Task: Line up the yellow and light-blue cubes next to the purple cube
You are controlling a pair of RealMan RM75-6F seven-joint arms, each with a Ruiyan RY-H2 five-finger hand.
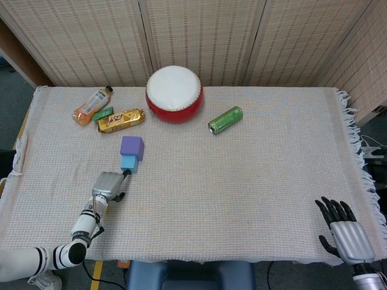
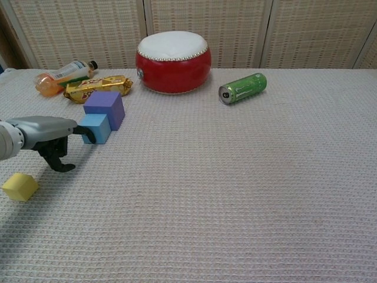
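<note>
Two cubes already touch: light-blue cube (image 2: 95, 128) at purple cube's (image 2: 105, 108) 7 o'clock. Yellow cube (image 2: 19, 186) sits apart, near table edge; likely light, soft foam, pinch opposite flat faces. Left hand (image 2: 46, 134) curled, empty, fingertip touching light-blue. Right hand (image 1: 344, 232) open, idle.

A red drum (image 1: 174, 95) with a white top stands at twelve o'clock on the table (image 1: 254, 181). A green can (image 1: 225, 119) lies toward one o'clock. An orange bottle (image 1: 92, 105) and a gold snack bar (image 1: 121, 120) lie at ten o'clock.
</note>
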